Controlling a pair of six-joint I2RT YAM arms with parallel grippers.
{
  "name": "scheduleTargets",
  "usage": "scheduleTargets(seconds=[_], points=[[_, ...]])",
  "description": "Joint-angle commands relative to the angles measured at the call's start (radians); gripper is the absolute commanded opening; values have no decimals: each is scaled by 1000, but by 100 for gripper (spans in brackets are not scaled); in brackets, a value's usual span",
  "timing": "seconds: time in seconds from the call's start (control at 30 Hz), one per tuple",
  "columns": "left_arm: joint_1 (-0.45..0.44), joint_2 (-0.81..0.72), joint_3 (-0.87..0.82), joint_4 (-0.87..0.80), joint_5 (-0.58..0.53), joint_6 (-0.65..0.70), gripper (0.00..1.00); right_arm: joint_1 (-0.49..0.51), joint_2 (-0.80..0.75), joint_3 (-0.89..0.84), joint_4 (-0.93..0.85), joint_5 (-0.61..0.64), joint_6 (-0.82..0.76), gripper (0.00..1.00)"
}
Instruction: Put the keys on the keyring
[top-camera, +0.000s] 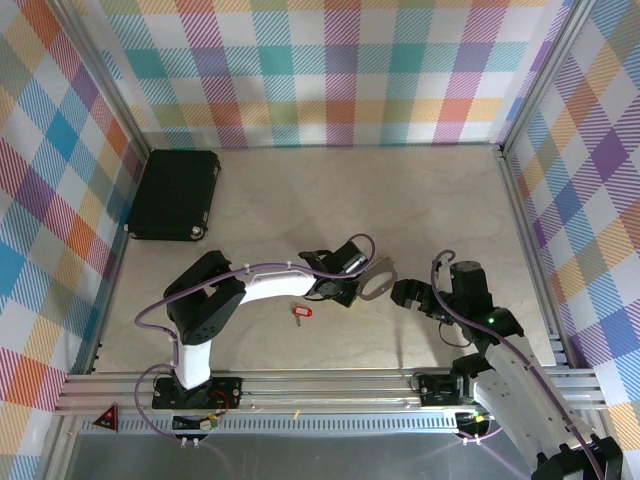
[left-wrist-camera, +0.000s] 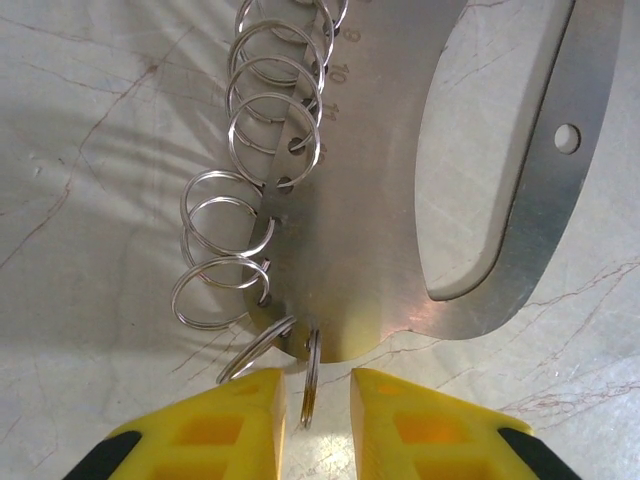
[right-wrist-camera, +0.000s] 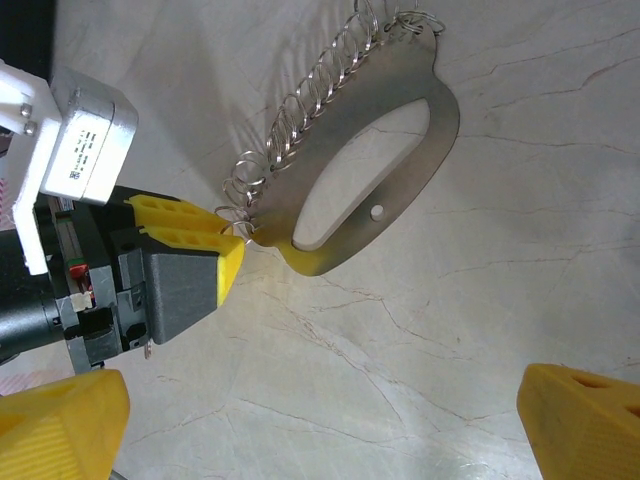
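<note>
Left wrist: keyring (left-wrist-camera: 370, 200) long axis points away; left gripper (left-wrist-camera: 318, 385) narrowly apart, straddling split ring (left-wrist-camera: 312, 345).

Flat black case (top-camera: 174, 194) lying closed in the far left corner of the pale marbled table (top-camera: 300, 190), pastel checked walls (top-camera: 330, 70) on three sides, aluminium rail (top-camera: 330, 385) along the near edge, small red triangle (top-camera: 106, 418) by its left end

The left arm (top-camera: 262, 285) reaches low across to the right, and the left hand (left-wrist-camera: 318, 388) has its yellow fingers (left-wrist-camera: 225, 430) drawn close (a slim gap shows between them). The right arm (top-camera: 500, 372) bends inward; the right hand (top-camera: 405, 293) stands spread wide, facing the left one.
</note>
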Motion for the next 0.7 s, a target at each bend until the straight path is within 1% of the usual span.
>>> scheduleTargets(seconds=[0.0, 0.67], points=[[-16, 15, 26, -8, -15, 17, 22, 4, -17, -5, -15, 12, -12, 99], [-15, 15, 24, -1, -18, 21, 8, 3, -31, 9, -35, 32, -15, 99]])
